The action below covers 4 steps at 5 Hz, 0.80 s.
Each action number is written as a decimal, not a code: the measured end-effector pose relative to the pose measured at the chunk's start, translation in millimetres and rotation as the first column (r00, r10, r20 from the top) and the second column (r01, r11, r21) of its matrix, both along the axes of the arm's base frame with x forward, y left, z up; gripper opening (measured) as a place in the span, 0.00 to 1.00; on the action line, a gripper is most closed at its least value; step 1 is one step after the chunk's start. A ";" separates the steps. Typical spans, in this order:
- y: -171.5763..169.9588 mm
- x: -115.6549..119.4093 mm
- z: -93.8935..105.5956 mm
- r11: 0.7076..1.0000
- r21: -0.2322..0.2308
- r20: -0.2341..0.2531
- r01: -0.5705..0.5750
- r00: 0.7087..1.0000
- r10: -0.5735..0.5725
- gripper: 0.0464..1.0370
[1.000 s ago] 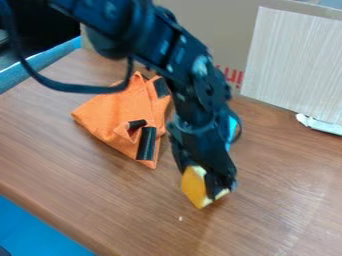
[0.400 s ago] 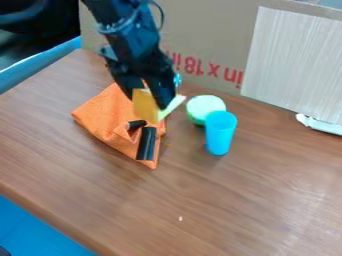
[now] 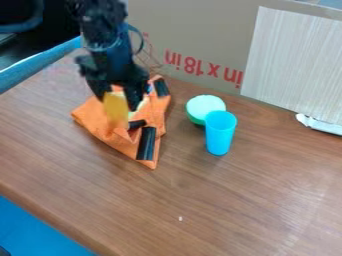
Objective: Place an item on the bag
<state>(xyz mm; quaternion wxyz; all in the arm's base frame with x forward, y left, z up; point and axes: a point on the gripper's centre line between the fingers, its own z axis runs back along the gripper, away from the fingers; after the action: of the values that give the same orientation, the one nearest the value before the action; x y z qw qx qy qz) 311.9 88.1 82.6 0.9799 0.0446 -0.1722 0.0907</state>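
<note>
One yellow block (image 3: 115, 107) is held in the gripper (image 3: 120, 102), fingers parted by its width. It is seen over the bag (image 3: 94, 118), contact uncertain; straight lowering, not sideways travel, seems to be called for.

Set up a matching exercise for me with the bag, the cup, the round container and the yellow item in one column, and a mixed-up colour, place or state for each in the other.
Things:
1. Bag
2. Cup
3. Round container
4. Yellow item

Descriptions:
A. Light green, partly hidden by something blue
B. Held by the jaws, which are closed on it
C. Orange, with black strips
D. Blue and upright

Right pairs: 1-C, 2-D, 3-A, 4-B
</note>
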 end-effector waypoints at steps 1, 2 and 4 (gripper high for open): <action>19.3 15.2 -5.2 0.998 0.048 0.024 -0.051 0.998 0.050 0.71; 37.1 33.2 -9.2 0.993 0.041 0.026 -0.108 0.994 0.107 0.71; 45.0 50.1 -26.5 0.991 0.039 0.009 -0.126 0.992 0.126 0.71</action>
<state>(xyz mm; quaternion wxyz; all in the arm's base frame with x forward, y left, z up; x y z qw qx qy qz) 362.0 133.2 56.1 0.9706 0.0744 -0.1738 0.1492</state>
